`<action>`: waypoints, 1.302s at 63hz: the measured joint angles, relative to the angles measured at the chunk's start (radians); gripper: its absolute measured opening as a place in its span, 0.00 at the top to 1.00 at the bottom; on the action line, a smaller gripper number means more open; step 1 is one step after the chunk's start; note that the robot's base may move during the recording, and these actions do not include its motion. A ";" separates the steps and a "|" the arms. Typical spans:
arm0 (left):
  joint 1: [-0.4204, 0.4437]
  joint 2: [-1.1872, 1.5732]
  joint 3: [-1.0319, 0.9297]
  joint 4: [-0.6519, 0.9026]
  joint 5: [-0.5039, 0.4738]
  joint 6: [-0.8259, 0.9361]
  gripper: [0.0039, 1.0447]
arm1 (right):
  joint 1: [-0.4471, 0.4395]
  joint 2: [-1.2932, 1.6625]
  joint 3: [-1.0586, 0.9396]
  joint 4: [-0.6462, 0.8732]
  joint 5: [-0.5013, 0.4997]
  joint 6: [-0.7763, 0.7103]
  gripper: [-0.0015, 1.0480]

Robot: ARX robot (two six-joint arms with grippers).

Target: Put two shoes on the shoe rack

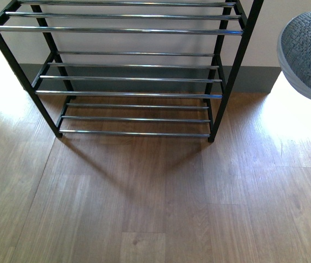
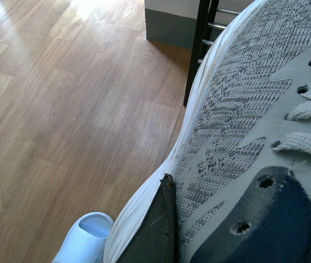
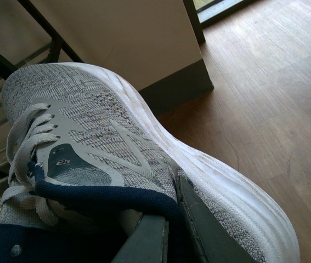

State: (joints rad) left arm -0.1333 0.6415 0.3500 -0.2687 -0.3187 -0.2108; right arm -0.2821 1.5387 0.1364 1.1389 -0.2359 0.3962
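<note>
The right-hand sneaker point(image 3: 117, 137) is hanging in the air, its grey knit toe poking in at the upper right edge of the front view, off to the side of the shoe rack point(image 1: 128, 94) and touching none of its rods. The right gripper point(image 3: 170, 219) is pinching the shoe's navy-lined collar, one finger sitting inside the opening and the other pressing the outer wall, so the jaws are closed down to the thickness of that wall. The left-hand sneaker point(image 2: 237, 109) is filling the right half of the left wrist view, its toe reaching towards a black rack leg at the top of the frame. The left gripper point(image 2: 171, 213) is showing only one dark finger point(image 2: 156, 230), lying flat against the shoe's side above the white sole; the other is hidden, apparently inside the shoe. The rack is standing against the wall in the upper half of the front view, its silver rods bare. A white slipper point(image 2: 84, 238) is lying on the wooden floor point(image 1: 144, 197), in the left wrist view's lower left.
</note>
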 joint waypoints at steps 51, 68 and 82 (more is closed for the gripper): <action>0.002 0.000 0.002 -0.001 -0.007 0.000 0.99 | 0.001 0.000 -0.001 0.000 -0.005 0.000 0.99; 0.003 -0.001 0.002 -0.001 -0.014 0.000 0.99 | 0.006 0.000 -0.001 0.000 -0.018 0.000 0.99; -0.001 0.000 0.002 -0.001 0.013 0.001 0.99 | -0.006 0.002 0.000 0.000 0.012 0.000 0.99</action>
State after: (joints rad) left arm -0.1341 0.6418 0.3519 -0.2695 -0.3061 -0.2100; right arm -0.2886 1.5410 0.1368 1.1393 -0.2237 0.3965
